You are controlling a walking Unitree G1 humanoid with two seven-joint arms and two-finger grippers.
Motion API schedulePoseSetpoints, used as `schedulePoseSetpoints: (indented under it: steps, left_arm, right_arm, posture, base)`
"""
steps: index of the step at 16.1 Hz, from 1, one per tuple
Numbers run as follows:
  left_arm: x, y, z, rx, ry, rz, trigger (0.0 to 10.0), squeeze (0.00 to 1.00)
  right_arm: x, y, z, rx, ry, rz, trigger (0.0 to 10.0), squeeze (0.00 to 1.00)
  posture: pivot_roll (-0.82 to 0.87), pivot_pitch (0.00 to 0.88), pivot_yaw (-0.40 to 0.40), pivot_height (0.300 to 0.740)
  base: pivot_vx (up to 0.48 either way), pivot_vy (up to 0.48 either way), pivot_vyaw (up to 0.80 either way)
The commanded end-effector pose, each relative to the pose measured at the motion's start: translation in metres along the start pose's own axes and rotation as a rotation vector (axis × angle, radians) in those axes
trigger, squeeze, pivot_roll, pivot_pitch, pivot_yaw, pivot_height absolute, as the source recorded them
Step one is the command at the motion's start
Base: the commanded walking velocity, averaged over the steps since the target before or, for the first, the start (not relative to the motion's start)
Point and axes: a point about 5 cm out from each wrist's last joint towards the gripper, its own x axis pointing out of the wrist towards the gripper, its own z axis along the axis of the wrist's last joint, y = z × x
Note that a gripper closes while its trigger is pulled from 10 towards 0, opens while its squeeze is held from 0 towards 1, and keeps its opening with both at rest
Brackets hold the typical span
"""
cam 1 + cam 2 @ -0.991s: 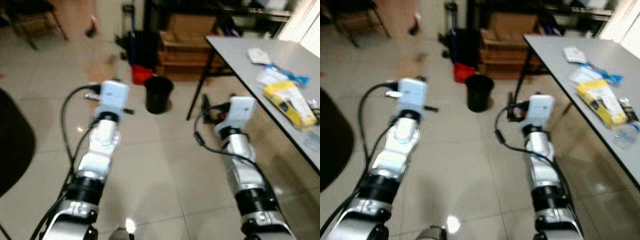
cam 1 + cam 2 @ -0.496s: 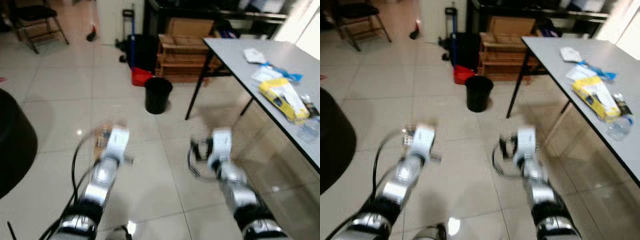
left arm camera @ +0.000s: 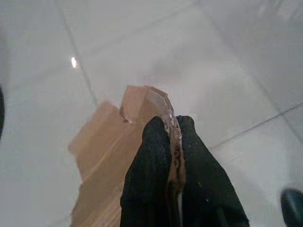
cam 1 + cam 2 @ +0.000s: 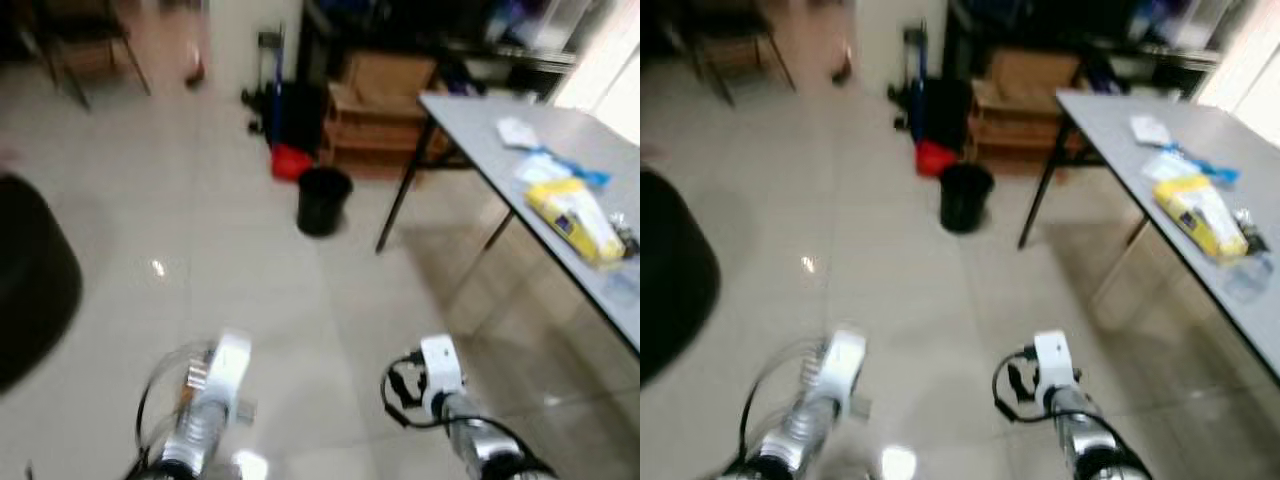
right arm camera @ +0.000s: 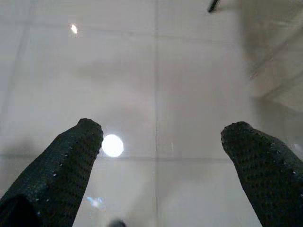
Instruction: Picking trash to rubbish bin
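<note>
A flat piece of brown cardboard (image 3: 118,156) is pinched between the two black fingers of the left end effector (image 3: 173,142), its torn edge sticking out past the fingertips, above the pale tiled floor (image 4: 250,250). In the head views the left arm (image 4: 215,395) is low at the bottom of the frame (blurred), with the right arm (image 4: 445,385) beside it. The right end effector (image 5: 161,137) has its fingers spread wide apart, holding nothing, over the tiles. Ahead on the floor stands a black bin (image 4: 323,200), near a red item (image 4: 292,160) and wooden crates (image 4: 375,135). To the right is a grey desk (image 4: 500,160) carrying a yellow packet (image 4: 575,215) and white and blue litter (image 4: 545,165).
</note>
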Motion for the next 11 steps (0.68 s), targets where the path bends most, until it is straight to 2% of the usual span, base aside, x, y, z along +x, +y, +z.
schedulePoseSetpoints:
  steps: [1, 11]
  left_arm:
    - [0.002, 0.005, 0.007, -0.037, -0.016, 0.022, 10.0, 0.00]
    - [0.000, 0.001, -0.005, -0.037, 0.030, 0.015, 10.0, 0.00]
  right_arm:
    - [-0.001, -0.001, -0.006, -0.006, 0.032, -0.005, 10.0, 0.00]
    - [-0.006, -0.004, -0.026, 0.030, 0.102, -0.049, 10.0, 0.00]
  posture:
    - [-0.05, 0.085, -0.133, 0.740]
    - [-0.05, 0.056, -0.129, 0.740]
  base:
    - [0.349, 0.000, 0.00]
    - [0.346, 0.000, 0.00]
